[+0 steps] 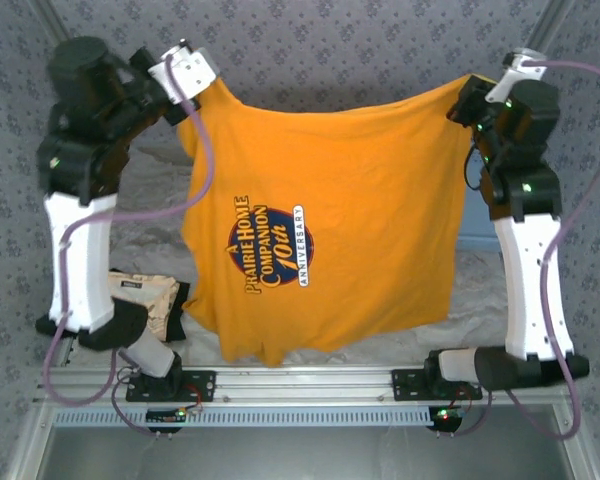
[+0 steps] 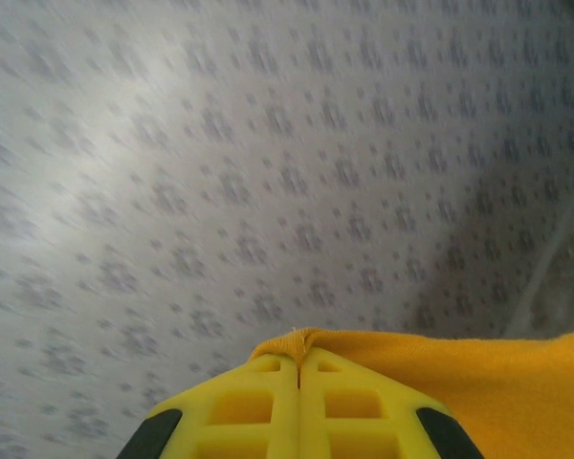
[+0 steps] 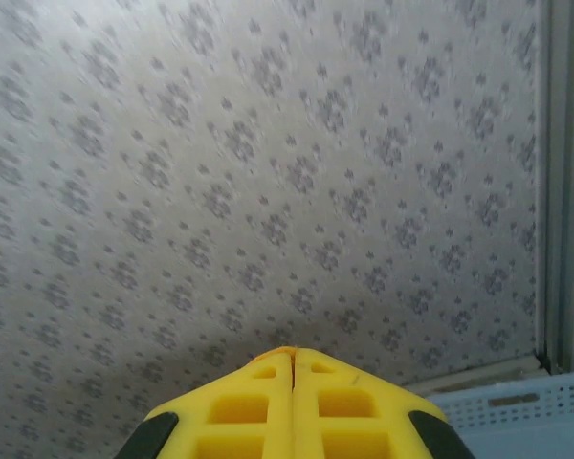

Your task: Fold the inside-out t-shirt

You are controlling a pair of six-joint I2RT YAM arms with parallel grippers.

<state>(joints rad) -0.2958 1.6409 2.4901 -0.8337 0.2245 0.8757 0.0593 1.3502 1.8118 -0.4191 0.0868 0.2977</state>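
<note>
I held the t-shirt (image 1: pixel 330 200) up off the table, stretched between my two grippers. My left gripper (image 1: pixel 185 98) was clamped on one top corner and my right gripper (image 1: pixel 473 102) on the other. The cloth hung below them, its dark printed graphic (image 1: pixel 265 243) facing the overhead camera, which took in the whole spread. My left wrist camera showed yellow fingers (image 2: pixel 258 402) pressed together on an orange fold. My right wrist camera showed closed fingers (image 3: pixel 344 406), barely a sliver of cloth, and a pale crate (image 3: pixel 517 402) beyond.

1 orange tee (image 1: pixel 360 200), 1 beige cloth (image 1: pixel 150 300), 1 blue crate (image 3: pixel 517 406), 2 hands: left hand (image 2: pixel 298 361) & right hand (image 3: pixel 293 356)
</note>
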